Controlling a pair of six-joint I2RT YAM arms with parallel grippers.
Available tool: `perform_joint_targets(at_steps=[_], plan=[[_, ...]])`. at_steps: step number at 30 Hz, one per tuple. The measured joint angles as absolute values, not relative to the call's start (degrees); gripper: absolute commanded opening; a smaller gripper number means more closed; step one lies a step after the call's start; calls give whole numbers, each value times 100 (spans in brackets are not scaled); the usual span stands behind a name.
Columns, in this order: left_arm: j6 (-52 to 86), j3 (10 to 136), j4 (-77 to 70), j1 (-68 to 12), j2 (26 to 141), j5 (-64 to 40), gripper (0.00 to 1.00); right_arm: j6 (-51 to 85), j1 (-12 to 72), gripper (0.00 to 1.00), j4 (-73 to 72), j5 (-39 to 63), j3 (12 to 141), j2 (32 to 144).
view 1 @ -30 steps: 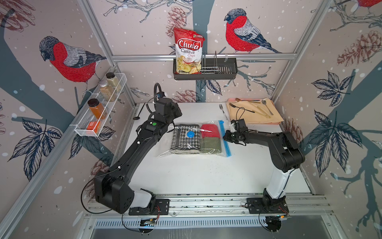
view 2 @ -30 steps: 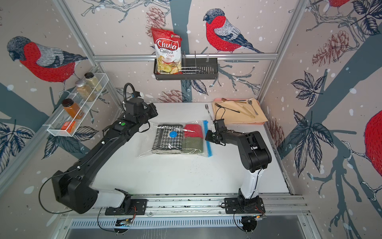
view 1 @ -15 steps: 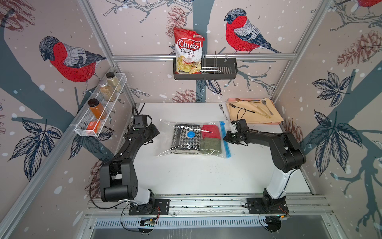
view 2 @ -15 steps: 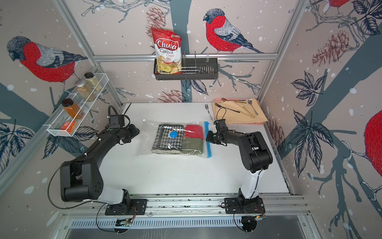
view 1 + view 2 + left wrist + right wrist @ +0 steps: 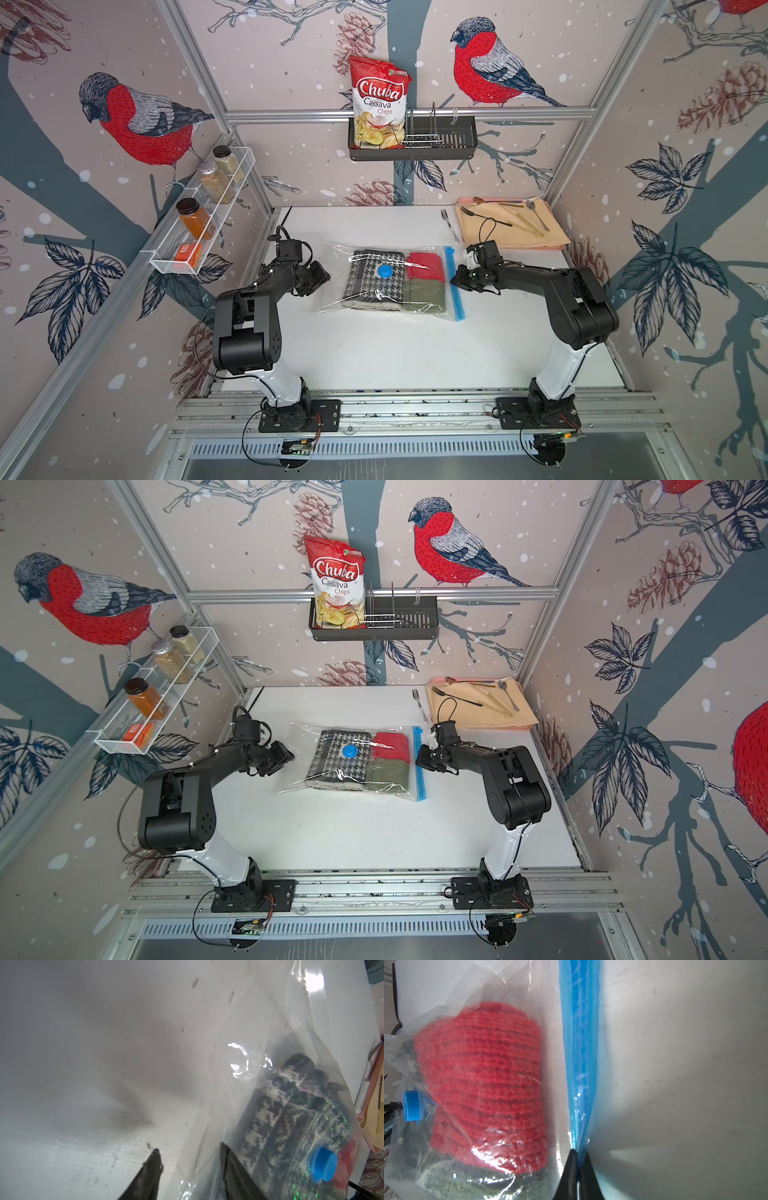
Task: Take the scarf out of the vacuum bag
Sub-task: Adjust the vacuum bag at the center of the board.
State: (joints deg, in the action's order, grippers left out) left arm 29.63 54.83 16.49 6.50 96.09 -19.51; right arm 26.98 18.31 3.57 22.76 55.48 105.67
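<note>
Scarf (image 5: 360, 279) inside the vacuum bag (image 5: 332, 262), which lies flat at the middle of the white surface (image 5: 395, 353).

The folded houndstooth knit fills the half of the bag away from the zip, under the round blue valve (image 5: 384, 271). A red knit piece (image 5: 424, 265) and an olive-green knit piece (image 5: 424, 293) lie side by side between it and the blue zip strip (image 5: 454, 291). The right gripper (image 5: 455, 281) is clamped on the vacuum bag at that strip, fingers pressed together over the blue edge in the right wrist view. The left gripper (image 5: 325, 276) sits low at the opposite, clear end with its jaws apart. The left wrist view shows the plastic edge running between the two fingers; whether either touches it is unclear.
</note>
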Motion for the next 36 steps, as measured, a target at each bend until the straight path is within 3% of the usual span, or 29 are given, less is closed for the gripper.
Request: perform_joint_targets(at_steps=[2, 4, 6, 15, 25, 36], plan=[[2987, 5430, 1533, 650, 9671, -1999, 39, 2698, 1831, 7, 357, 2281, 5548, 10567], [3020, 5334, 1380, 650, 9723, -2154, 13, 2698, 1831, 7, 357, 2283, 5546, 10567], [3118, 5227, 1197, 650, 9786, -2408, 0, 2698, 1824, 7, 355, 2303, 5537, 10565], [3393, 5046, 910, 642, 8947, -2788, 0, 2703, 1798, 0, 296, 2405, 5537, 10621], [3618, 5448, 1146, 388, 7780, -2864, 0, 2698, 1946, 0, 198, 2346, 5614, 10709], [4530, 7988, 478, -1955, 8097, -3564, 0, 2676, 2174, 0, 154, 2265, 5776, 10857]])
